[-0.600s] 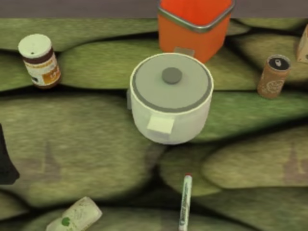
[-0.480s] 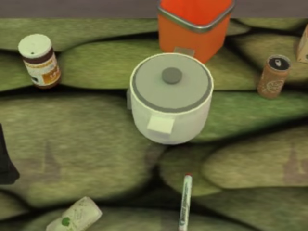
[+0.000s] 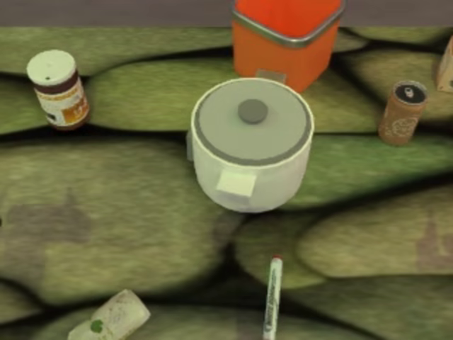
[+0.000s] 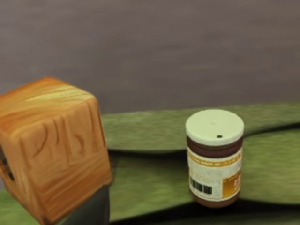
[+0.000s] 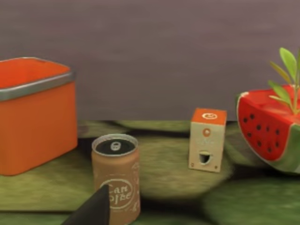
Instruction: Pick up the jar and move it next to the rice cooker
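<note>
Neither gripper shows in the top view, so I cannot tell whether my left or right one is released or clenched; only a dark finger tip (image 5: 91, 208) juts into the right wrist view before the brown can (image 5: 116, 176). My left wrist camera faces the jar (image 4: 214, 157), upright near a wooden block (image 4: 51, 145). From above, the jar (image 3: 58, 89) stands at the surface's (image 3: 127, 205) far left, well apart from the rice cooker (image 3: 250, 144), which sits in front of the orange bin (image 3: 285, 39).
</note>
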